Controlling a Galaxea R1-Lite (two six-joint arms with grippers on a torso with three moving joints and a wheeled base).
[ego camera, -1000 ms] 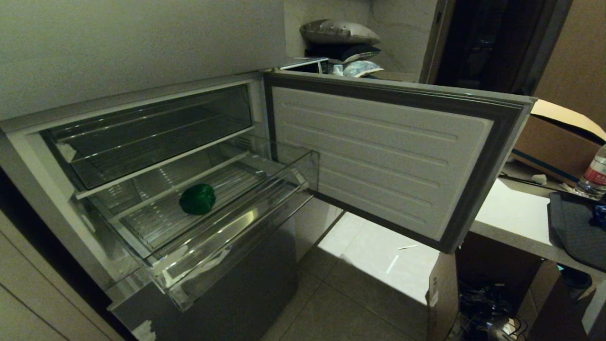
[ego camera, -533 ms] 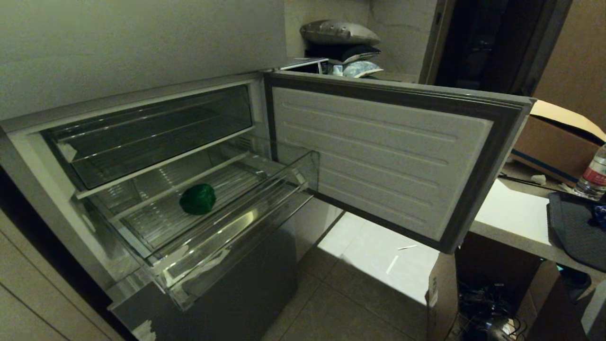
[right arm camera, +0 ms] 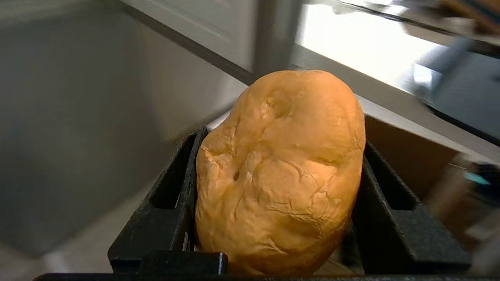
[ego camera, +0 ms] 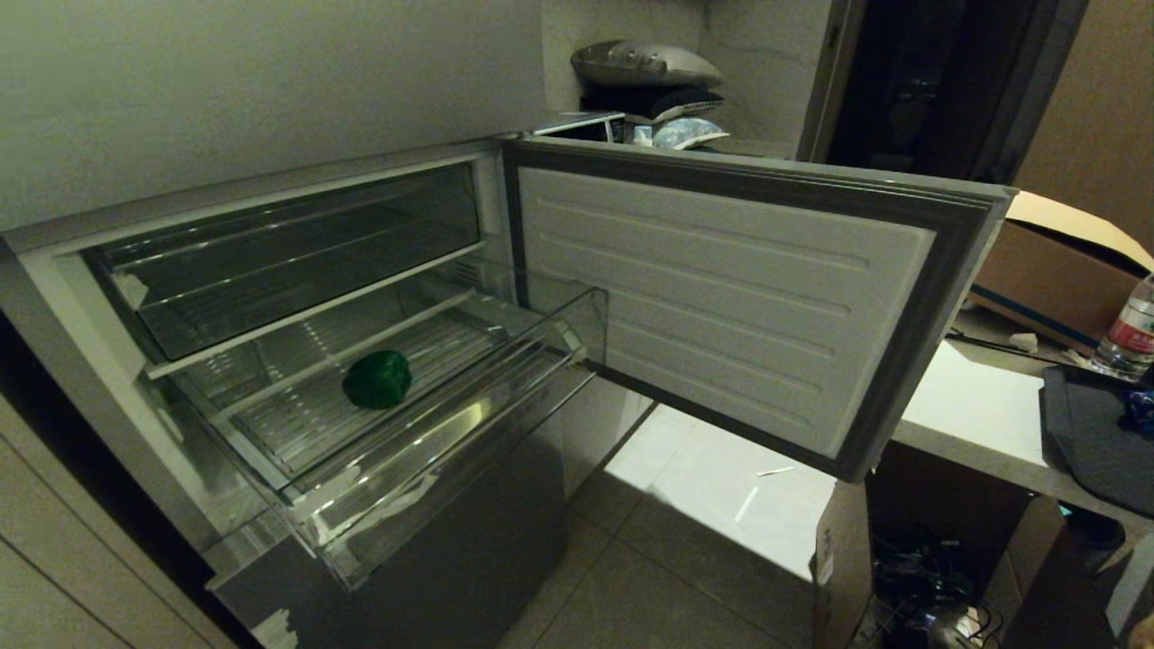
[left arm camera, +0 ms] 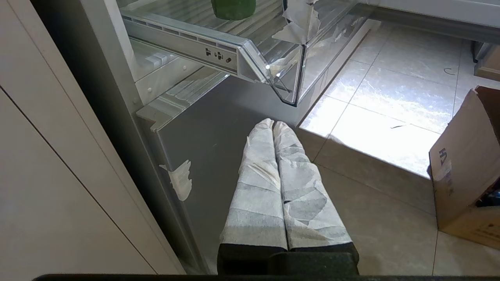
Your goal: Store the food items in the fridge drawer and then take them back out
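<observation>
Here, the right claw grips an orange-tan bun between its black fingers, beside the open fridge door. The left claw, pressed together, hangs below the pulled-out fridge drawer holding a green item, above the tiled floor.

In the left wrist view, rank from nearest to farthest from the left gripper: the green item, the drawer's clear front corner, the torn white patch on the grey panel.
From the left gripper:
1. Torn white patch, on the grey panel beside the fingers.
2. Drawer's clear front corner, just beyond the fingertips.
3. Green item, farthest, inside the drawer.
</observation>
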